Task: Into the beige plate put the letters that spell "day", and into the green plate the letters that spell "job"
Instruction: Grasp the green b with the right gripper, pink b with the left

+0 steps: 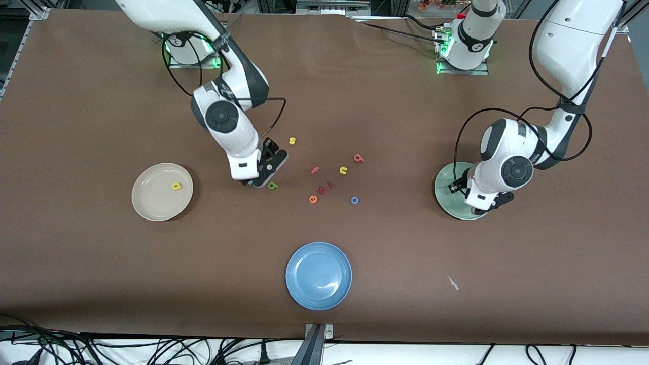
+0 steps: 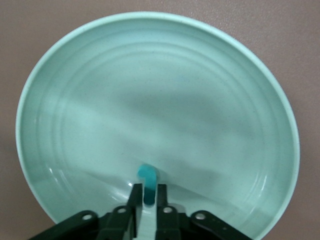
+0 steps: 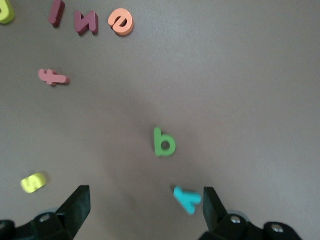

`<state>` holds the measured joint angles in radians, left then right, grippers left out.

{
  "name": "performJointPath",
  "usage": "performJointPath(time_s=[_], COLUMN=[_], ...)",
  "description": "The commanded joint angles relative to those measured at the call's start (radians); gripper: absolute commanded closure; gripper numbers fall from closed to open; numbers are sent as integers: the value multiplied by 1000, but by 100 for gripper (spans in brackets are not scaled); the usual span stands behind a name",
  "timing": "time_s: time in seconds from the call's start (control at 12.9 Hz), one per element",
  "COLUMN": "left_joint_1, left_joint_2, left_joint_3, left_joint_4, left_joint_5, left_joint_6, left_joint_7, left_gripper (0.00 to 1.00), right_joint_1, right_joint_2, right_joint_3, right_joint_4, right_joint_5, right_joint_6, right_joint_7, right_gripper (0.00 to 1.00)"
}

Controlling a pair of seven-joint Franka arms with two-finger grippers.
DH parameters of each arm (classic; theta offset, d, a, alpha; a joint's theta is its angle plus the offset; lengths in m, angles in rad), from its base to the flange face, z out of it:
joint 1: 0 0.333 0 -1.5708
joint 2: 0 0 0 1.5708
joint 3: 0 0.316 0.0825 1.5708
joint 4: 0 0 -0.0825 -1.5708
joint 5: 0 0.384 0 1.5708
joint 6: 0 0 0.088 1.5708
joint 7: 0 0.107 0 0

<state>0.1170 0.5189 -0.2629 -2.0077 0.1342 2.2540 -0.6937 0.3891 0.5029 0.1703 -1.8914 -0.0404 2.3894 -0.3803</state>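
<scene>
Teal hooked "j" sits pinched between the left gripper's fingertips, just above the floor of the green plate, near the rim closest to the claw. We see the grip as barely clenched, perhaps starting to loosen. To finish this drop well, we'd part the fingers fully while low, so the foam doesn't bounce or cling to a pad, then lift straight up.

Over at the right arm's end, the right gripper hangs spread wide over the loose letters, with the olive-green letter just ahead of its tips and the teal "y" beside one finger. We'd centre on one letter only before closing, since the two lie close together.

One yellow letter already lies in the beige plate. The blue "o" and pinkish-red letter wait on the table.
</scene>
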Motion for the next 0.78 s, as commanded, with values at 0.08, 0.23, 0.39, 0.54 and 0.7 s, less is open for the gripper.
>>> performJointPath(time_s=[0.08, 0.23, 0.39, 0.54, 0.7], left_joint_1=[6, 6, 4, -3, -20], left_joint_2=[-51, -112, -128, -128, -119], left_joint_3=[-12, -67, -151, -240, -307], left_joint_4=[4, 13, 50, 67, 69], left_joint_5=[22, 12, 7, -22, -45], left_joint_6=[-36, -105, -184, -203, -200], left_joint_7=[11, -4, -27, -175, -294], left_gripper=[0, 0, 0, 0, 0], right_joint_1=[-19, -19, -7, 2, 11], right_joint_2=[137, 175, 195, 203, 203], right_joint_3=[-3, -3, -3, -3, -3], right_joint_4=[153, 172, 175, 172, 172], right_joint_5=[-7, -9, -7, -9, -12], right_joint_6=[-9, -7, 11, 24, 24], right_joint_7=[-176, -183, -192, -187, -189], right_gripper=[0, 0, 0, 1, 7])
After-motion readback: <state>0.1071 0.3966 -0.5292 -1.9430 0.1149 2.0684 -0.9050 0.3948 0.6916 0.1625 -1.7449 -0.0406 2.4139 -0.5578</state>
